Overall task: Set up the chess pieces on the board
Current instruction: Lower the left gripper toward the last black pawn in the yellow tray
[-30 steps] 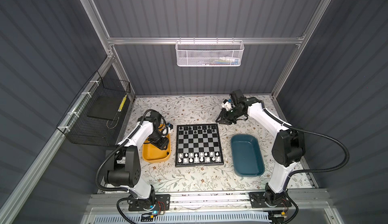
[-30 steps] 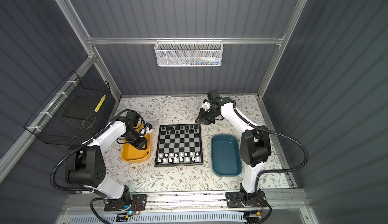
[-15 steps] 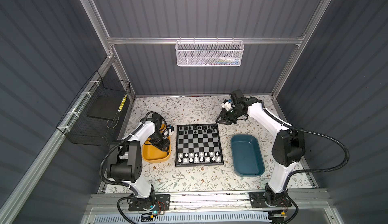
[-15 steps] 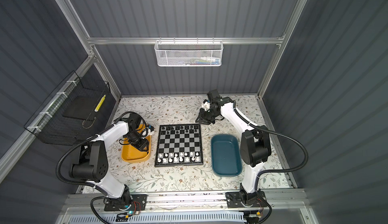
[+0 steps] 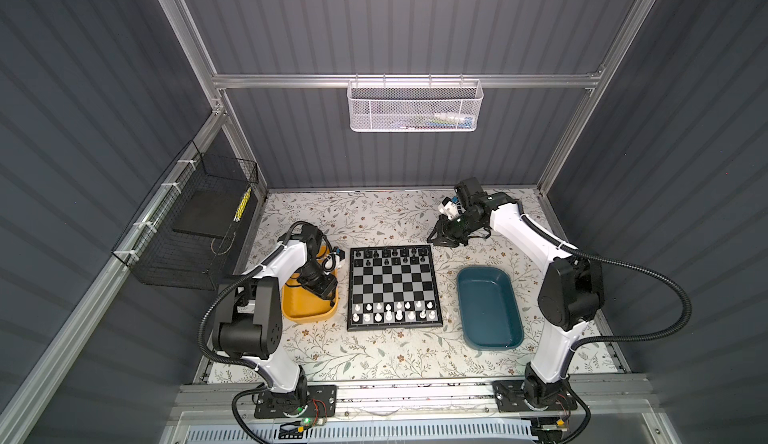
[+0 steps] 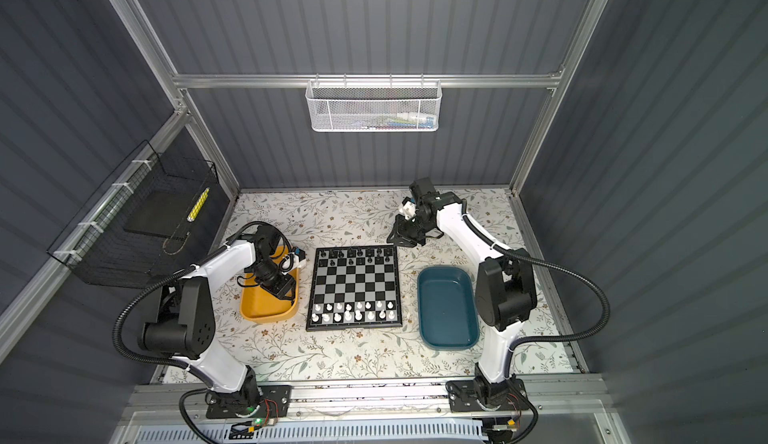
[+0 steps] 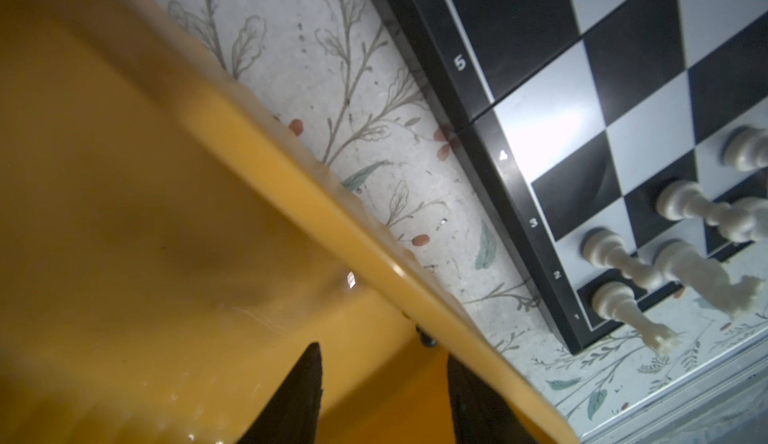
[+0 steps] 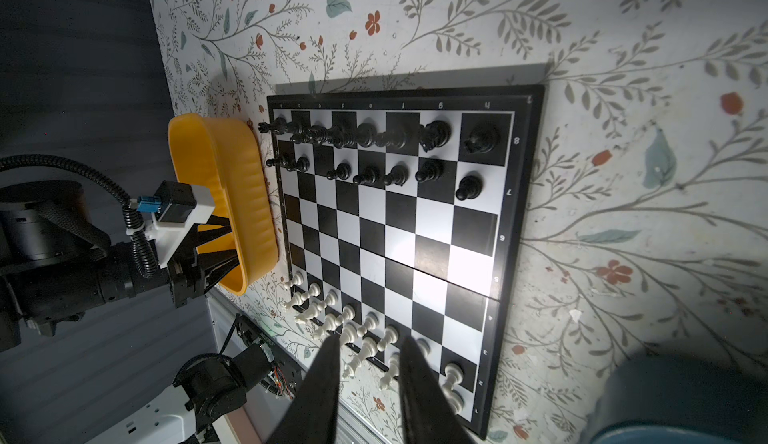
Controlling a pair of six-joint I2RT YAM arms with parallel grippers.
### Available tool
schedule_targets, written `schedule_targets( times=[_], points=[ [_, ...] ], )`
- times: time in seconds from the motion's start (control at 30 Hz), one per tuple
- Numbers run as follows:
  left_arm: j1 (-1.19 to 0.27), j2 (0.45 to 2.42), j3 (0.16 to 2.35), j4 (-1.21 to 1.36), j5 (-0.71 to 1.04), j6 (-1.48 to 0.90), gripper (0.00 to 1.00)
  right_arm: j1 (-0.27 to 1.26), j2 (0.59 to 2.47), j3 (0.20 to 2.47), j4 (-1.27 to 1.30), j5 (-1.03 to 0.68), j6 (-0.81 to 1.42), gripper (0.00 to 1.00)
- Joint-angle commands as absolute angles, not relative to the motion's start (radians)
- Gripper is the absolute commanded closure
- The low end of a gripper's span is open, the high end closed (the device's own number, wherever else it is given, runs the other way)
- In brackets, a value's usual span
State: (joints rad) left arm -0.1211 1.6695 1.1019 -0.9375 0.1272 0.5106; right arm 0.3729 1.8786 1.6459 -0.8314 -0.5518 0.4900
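Currently the board (image 5: 392,288) is lying at the centre of the floral table cover (image 5: 374,354); the black chess pieces (image 5: 390,254) are standing in its two far rows and the white chess pieces (image 5: 392,312) in its two near rows. The yellow tray (image 5: 305,311) is sitting just beside the board's left edge; the left gripper (image 5: 326,294) is reaching down inside it, fingers (image 7: 307,379) spread apart with a small black chess piece showing ahead between them; the tray's wall is standing between this gripper and the board. The right gripper (image 5: 436,241) is hovering above the cover just off the board's far right corner, fingers (image 8: 328,379) parted narrowly and gripping nothing; the teal tray (image 5: 461,296) is lying right of the board, near that arm. A white mesh basket (image 5: 415,107) is hanging on the back rail; a black wire basket (image 5: 195,221) is hanging on the left wall.
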Motion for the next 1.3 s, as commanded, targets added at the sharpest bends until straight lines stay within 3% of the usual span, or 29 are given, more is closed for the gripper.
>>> schedule_targets(
  times=[0.0,0.87,1.27],
  points=[
    [-0.120,1.689,1.088,-0.946,0.157,0.491,0.49,0.374,1.894,1.664,-0.838,-0.560,0.483,0.72],
    [-0.121,1.695,1.059,-0.933,0.161,0.475,0.50,0.377,1.896,1.664,-0.833,-0.563,0.483,0.72],
    [-0.121,1.689,1.061,-0.930,0.158,0.477,0.57,0.378,1.902,1.674,-0.834,-0.565,0.483,0.72]
  ],
)
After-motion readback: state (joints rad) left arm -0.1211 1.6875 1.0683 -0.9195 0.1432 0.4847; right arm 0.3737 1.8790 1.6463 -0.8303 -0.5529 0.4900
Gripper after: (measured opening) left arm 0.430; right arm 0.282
